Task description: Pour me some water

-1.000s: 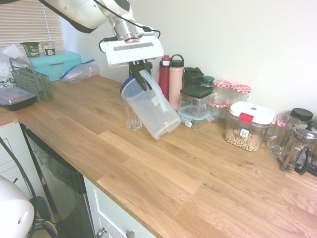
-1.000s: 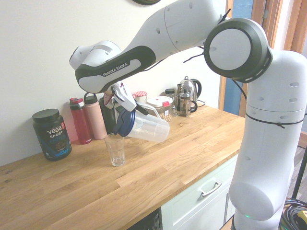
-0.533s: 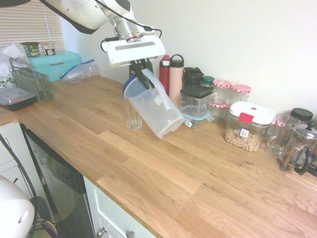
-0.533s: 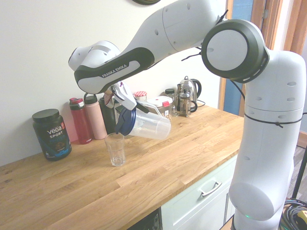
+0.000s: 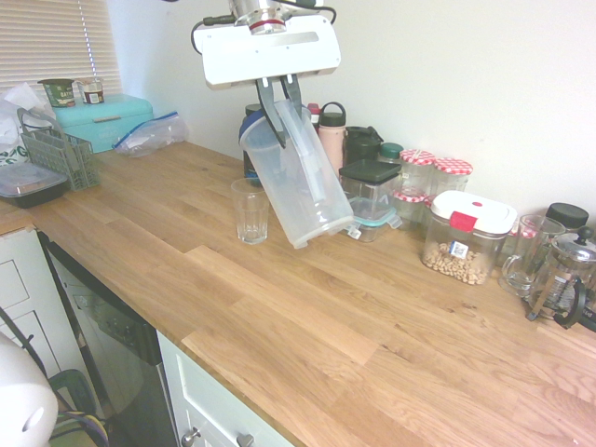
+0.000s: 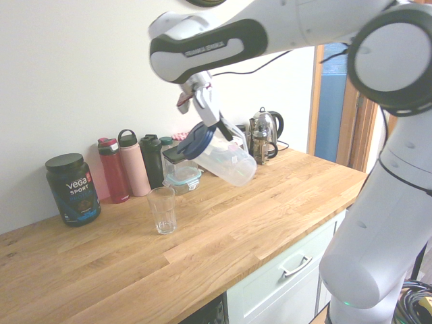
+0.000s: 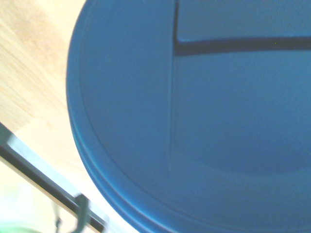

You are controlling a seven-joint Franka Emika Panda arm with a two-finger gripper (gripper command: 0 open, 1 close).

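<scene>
Clamped on the handle of a clear plastic jug (image 5: 298, 182) with a blue lid (image 6: 196, 142), the gripper (image 5: 279, 93) is held tilted above the worktop (image 5: 279, 307), beside the empty glass (image 5: 250, 210) near its back edge, presumably to end the pouring.
</scene>
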